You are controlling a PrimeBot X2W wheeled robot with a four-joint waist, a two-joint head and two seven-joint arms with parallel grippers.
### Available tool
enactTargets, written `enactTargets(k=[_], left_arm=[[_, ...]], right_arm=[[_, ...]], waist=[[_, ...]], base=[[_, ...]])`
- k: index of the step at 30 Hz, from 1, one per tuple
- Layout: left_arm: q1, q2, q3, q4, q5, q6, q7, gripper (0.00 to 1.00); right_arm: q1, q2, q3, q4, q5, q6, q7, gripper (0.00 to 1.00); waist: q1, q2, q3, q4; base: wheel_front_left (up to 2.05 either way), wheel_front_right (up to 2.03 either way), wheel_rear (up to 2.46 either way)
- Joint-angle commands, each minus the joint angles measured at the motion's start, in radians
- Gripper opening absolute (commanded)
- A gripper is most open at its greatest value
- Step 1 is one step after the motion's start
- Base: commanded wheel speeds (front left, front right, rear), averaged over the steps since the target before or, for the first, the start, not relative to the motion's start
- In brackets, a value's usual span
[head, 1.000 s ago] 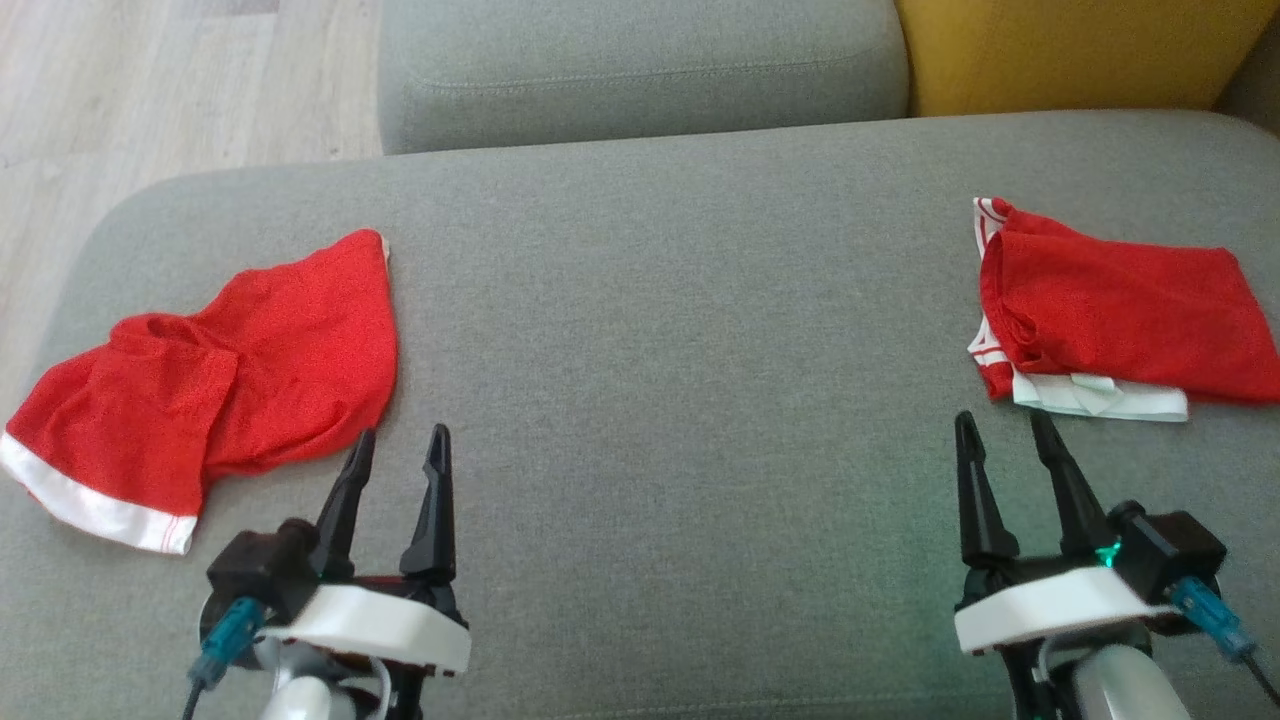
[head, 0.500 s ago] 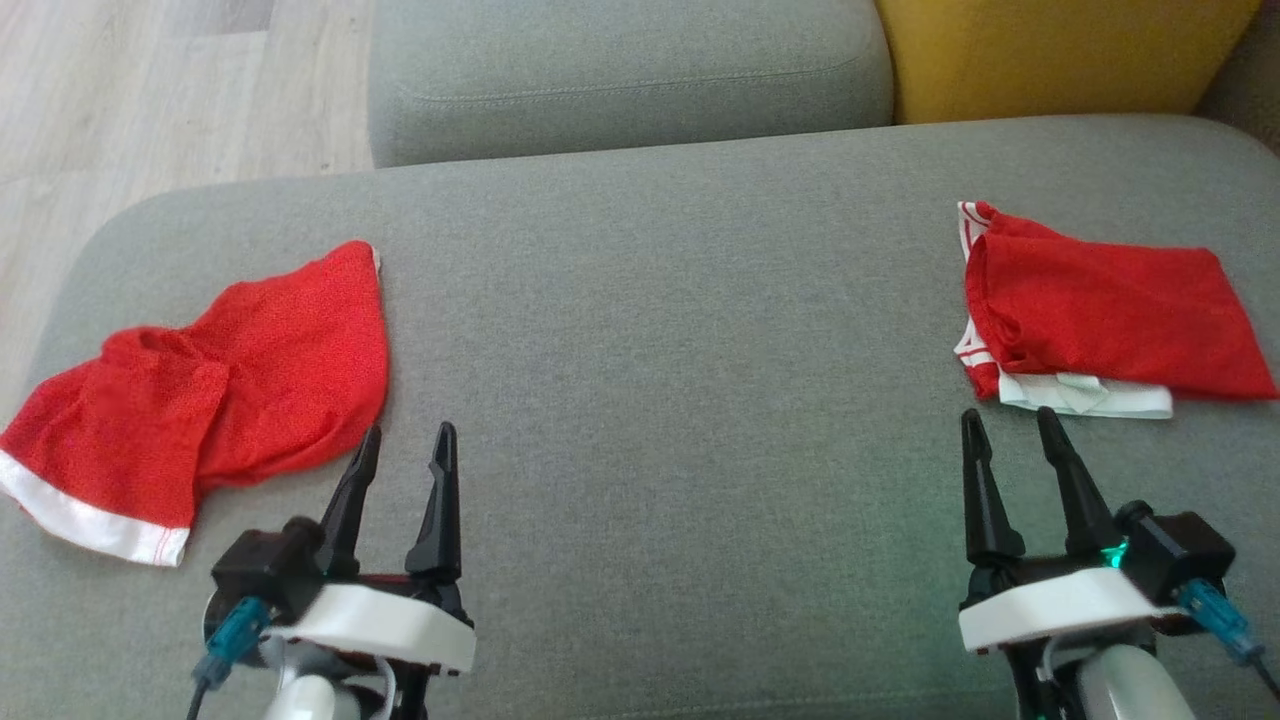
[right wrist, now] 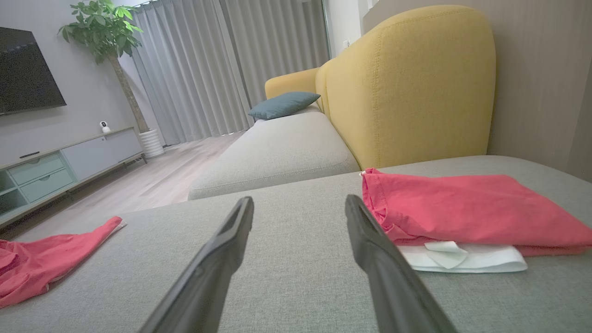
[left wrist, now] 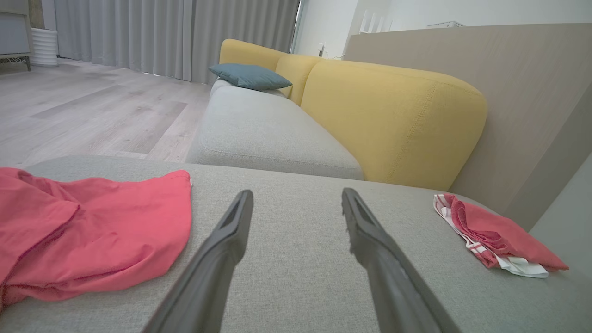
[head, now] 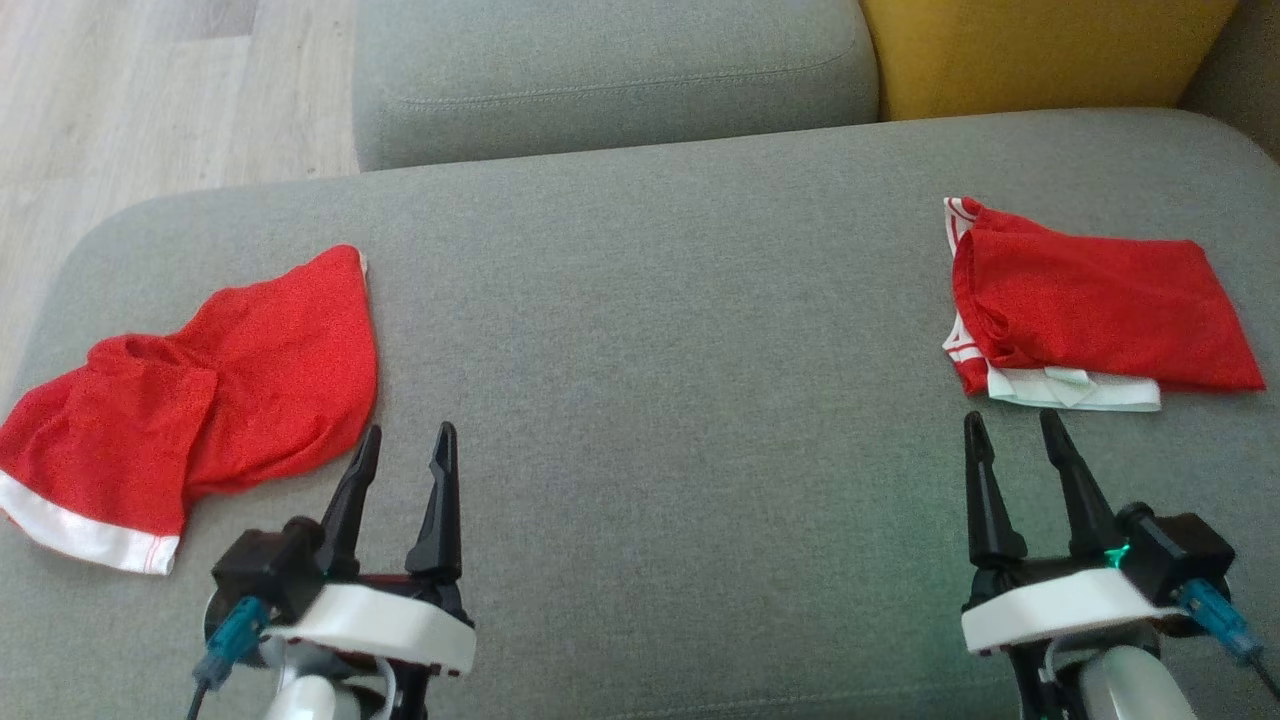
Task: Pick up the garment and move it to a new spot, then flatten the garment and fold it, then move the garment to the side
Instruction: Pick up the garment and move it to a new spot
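Red crumpled garment [head: 200, 390] with a white hem was lying on the left of the grey cushion [head: 650, 330], just beside the left gripper [head: 408, 432]. A 2nd folded garment [head: 1090, 310] sat on the right, just past the right gripper [head: 1010, 418]. Both grippers had their jaws wide apart and had hold of nothing.

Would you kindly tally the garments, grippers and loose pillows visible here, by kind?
Red garments: 2 (crumpled garment, folded garment)
Grippers: 2 (left gripper, right gripper), both open
Pillows: 1 (teal pillow)
Total: 5
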Motion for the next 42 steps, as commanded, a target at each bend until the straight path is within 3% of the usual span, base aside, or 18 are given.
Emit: enactTargets(k=[1, 11, 31, 42], left_arm=[[-0.027, 0.007, 0.036, -0.033, -0.003, 0.003, -0.012, 1.0], [-0.034, 0.007, 0.032, -0.029, -0.005, 0.003, -0.012, 1.0], [-0.018, 0.007, 0.102, -0.023, 0.031, -0.009, -0.012, 1.0], [-0.012, 0.007, 0.147, -0.023, 0.043, -0.019, -0.012, 1.0]], right_arm=[[-0.033, -0.002, 0.019, -0.026, -0.011, 0.006, -0.011, 1.0], [-0.027, -0.002, 0.02, -0.022, -0.009, 0.006, -0.011, 1.0], [-0.015, -0.002, 0.112, -0.003, 0.037, 0.006, -0.011, 1.0], [-0.021, -0.002, 0.157, 0.014, 0.057, 0.006, -0.011, 1.0]], waist=[[0.0, 0.0, 0.001, 0.001], [0.0, 0.0, 0.001, 0.047], [0.0, 0.0, -0.021, 0.371], [0.0, 0.0, -0.023, 0.464]], base=[[0.0, 0.0, 0.0], [0.0, 0.0, 0.0], [0.0, 0.0, 0.0], [0.0, 0.0, 0.0]])
